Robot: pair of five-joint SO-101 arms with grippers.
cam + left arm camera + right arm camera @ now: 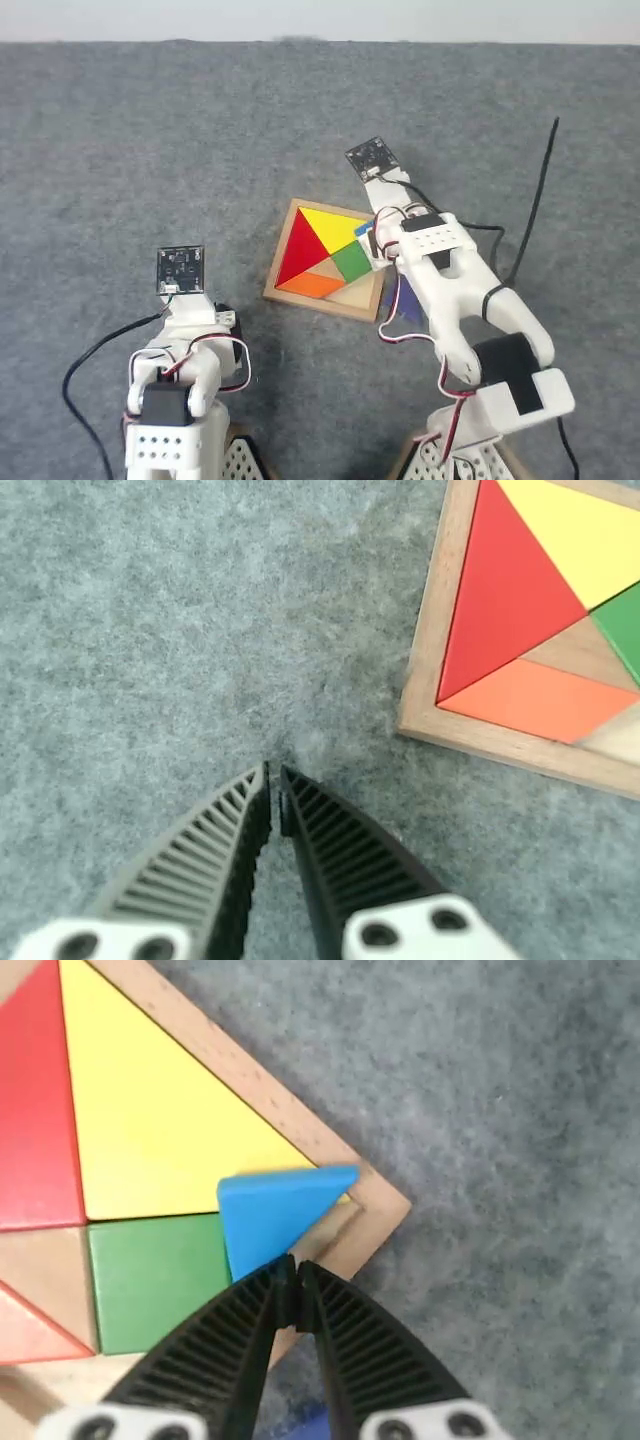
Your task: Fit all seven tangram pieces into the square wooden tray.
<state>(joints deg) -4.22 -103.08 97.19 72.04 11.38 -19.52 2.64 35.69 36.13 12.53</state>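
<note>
Right tool [292, 1265]: closed on one edge of the blue triangle [275, 1210].
Left tool [273, 775]: closed and empty, held over the grey worktop [150, 630] beside the tray.
Blue triangle: held over the tray [250, 1080] corner. It overlaps the yellow piece [150, 1110] and the rim and is not seated.
Open slot: bare wood is seen at that corner, next to the green piece [155, 1280].
Risk, misalignment: if released as it lies, the triangle is judged likely to rest on the rim or on the yellow piece.
Risk, grip: only a narrow edge is pinched, so pivoting or slipping is possible.
Risk, force: seated pieces or the tray could be shifted by downward pressure.
Outstanding: a dark blue piece [408, 305] is noted on the worktop just beside the tray.
</note>
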